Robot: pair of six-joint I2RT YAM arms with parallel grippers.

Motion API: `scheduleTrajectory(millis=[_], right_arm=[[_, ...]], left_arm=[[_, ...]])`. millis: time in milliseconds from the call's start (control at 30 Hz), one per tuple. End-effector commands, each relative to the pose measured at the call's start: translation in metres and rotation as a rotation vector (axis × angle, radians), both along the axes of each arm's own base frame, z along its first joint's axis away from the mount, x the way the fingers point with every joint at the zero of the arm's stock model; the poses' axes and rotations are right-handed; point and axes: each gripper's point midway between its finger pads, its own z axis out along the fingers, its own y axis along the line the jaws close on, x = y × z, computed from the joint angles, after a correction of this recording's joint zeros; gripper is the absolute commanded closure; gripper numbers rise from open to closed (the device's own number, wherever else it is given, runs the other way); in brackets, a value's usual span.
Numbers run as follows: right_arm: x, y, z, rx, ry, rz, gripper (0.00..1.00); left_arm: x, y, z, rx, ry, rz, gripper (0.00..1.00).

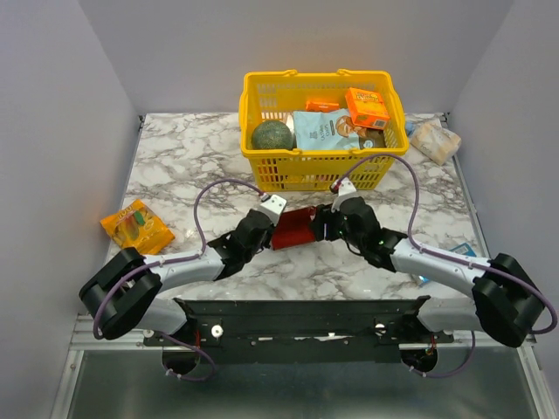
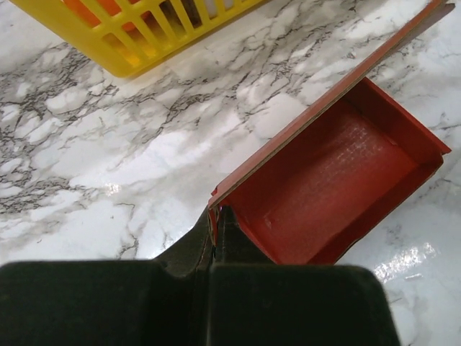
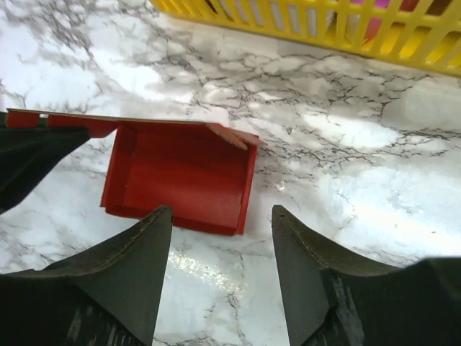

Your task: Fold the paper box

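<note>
Black left claw closed, pinching left-end corner of paper box; wrist view shows fingers clamped on wall edge. Box sits mid-table, just in front of yellow basket, between both claws, long axis left-right. Tray walls up; long flap on far side raised, not folded down. Right claw open, empty, tips just short of box, which lies straight ahead, slightly left. Judgement: left anchors; right arm free and nearest right end.

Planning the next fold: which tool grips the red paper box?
The left tool, shut on the paper box corner; the right tool stands open, holding nothing.
</note>
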Motion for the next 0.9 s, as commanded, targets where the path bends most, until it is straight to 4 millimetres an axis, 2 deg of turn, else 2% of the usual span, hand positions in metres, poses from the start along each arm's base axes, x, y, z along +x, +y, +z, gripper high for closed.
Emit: scheduleTrajectory(millis=[0,100,167,433,700,867], right_arm=[[0.003,0.013,-0.005,-0.048,0.001,0.145,0.37],[0.014,0.017,-0.008,-0.056,-0.007,0.190,0.41],[0.023,0.012,-0.013,-0.096,-0.022,0.164,0.45],[0.041,-0.007,-0.018,-0.161,-0.077,0.086,0.45],[0.054,-0.003,-0.017,-0.197,-0.127,0.104,0.45],[0.055,0.000,-0.017,-0.199,-0.150,0.126,0.57]], left_arm=[[-0.012,-0.011,-0.005,-0.009,0.040,-0.112,1.00],[-0.013,-0.012,-0.009,-0.001,0.055,-0.124,1.00],[-0.014,-0.012,-0.011,0.002,0.060,-0.126,1.00],[-0.014,-0.013,-0.012,0.000,0.071,-0.129,1.00],[-0.015,-0.014,-0.012,-0.005,0.081,-0.141,1.00],[-0.015,-0.015,-0.013,-0.005,0.085,-0.143,1.00]])
